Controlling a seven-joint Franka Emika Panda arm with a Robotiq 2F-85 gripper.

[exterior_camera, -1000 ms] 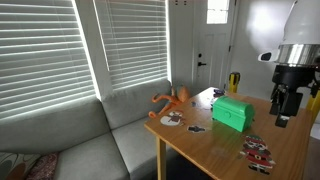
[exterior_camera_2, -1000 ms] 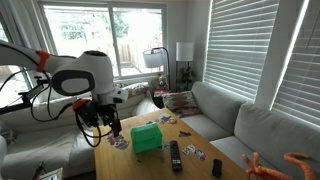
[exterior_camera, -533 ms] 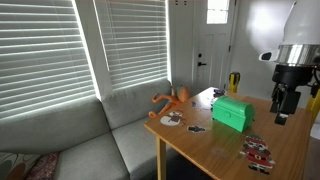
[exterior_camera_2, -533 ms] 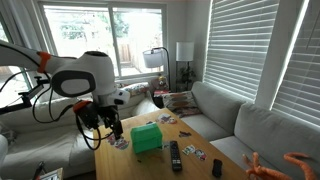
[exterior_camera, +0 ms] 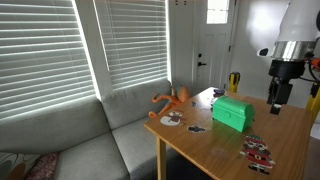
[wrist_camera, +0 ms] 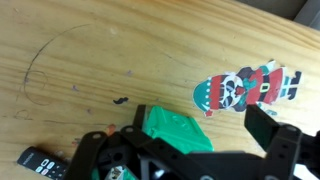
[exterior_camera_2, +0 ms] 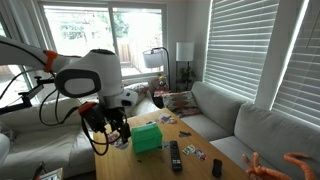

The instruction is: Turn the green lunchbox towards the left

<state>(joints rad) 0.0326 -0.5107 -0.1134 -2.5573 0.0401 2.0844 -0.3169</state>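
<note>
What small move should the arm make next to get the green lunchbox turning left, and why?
Probably shift the gripper toward the green lunchbox and lower it to one end. It hangs open above the wooden table, beside the box and clear of it in both exterior views, so nothing can turn yet.

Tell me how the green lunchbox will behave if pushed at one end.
The green lunchbox looks like rigid plastic, so it should pivot whole rather than flex. Sitting low and broad on the smooth wooden table, it will probably slide, not tip. Being plastic, probably light; it may skid.
</note>
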